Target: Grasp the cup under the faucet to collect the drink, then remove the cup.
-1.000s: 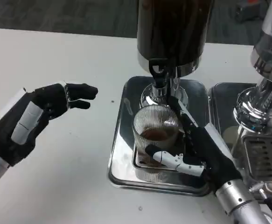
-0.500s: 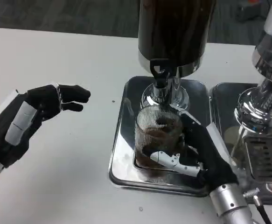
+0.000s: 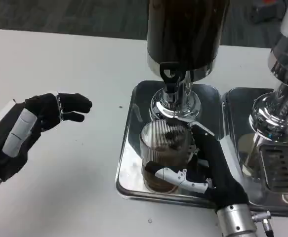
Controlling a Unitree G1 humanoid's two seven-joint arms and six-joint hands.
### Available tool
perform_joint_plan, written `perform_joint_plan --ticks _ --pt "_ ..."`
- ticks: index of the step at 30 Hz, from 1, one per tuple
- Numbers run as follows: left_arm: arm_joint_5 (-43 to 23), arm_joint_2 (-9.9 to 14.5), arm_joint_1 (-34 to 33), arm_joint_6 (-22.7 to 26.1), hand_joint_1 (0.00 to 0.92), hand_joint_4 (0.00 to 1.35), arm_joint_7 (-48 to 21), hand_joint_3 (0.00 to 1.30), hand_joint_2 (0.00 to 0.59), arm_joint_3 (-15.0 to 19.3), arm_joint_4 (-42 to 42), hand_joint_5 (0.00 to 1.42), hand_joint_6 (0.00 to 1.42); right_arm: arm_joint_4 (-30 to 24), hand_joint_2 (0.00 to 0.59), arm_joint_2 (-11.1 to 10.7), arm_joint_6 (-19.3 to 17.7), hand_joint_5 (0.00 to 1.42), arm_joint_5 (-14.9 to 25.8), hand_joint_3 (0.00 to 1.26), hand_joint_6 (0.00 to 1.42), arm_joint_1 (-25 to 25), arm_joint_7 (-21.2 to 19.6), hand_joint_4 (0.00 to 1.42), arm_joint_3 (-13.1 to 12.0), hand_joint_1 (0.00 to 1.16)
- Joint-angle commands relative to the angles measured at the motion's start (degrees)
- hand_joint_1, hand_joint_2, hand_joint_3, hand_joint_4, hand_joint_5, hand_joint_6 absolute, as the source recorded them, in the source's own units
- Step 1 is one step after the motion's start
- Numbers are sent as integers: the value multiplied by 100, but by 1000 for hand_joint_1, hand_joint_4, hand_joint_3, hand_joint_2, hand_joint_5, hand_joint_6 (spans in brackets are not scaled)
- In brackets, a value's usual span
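Two hands showing. Right hand (image 3: 210, 165) wrapping ribbed clear cup (image 3: 164, 155), fingers (image 3: 181, 177) crossing its front; brown drink sitting in bottom. Cup standing on shiny steel tray (image 3: 129, 148), just below black faucet (image 3: 171, 79) of dark cylindrical dispenser (image 3: 187, 34), toward tray's near edge. Left hand (image 3: 32, 126) hovering over white table (image 3: 74, 59), well left of tray, holding nothing, fingers loosely extended. Second chrome machine (image 3: 277, 113) standing right of tray.

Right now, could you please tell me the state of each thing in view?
cup: upright on the tray, partly filled with dark drink.
right hand: grips the cup.
left hand: off the table's things, holding nothing, fingers apart.
dispenser: holds dark drink.
tray: under the cup.
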Motion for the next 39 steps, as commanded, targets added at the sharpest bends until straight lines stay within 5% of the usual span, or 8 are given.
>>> perform_joint_plan --ticks 1,8,21,39 --pt "101 88 42 44 0 395 41 512 127 -7 51 340 394 27 200 52 -302 938 -107 515 1292 114 -437 746 -37 874" --pt "110 66 7 37 0 403 -4 512 136 -45 54 341 396 -442 201 104 -545 1015 -169 588 1352 429 -910 817 -117 876" --pt "207 11 -66 -82 0 384 -14 511 142 -214 45 335 396 -1646 163 64 -479 1005 -88 601 1388 1075 -872 795 -412 918" --pt "1055 283 410 -1757 0 127 464 266 112 -562 -1245 138 253 -3210 145 -162 -160 1028 98 649 1388 2081 -244 821 -888 933"
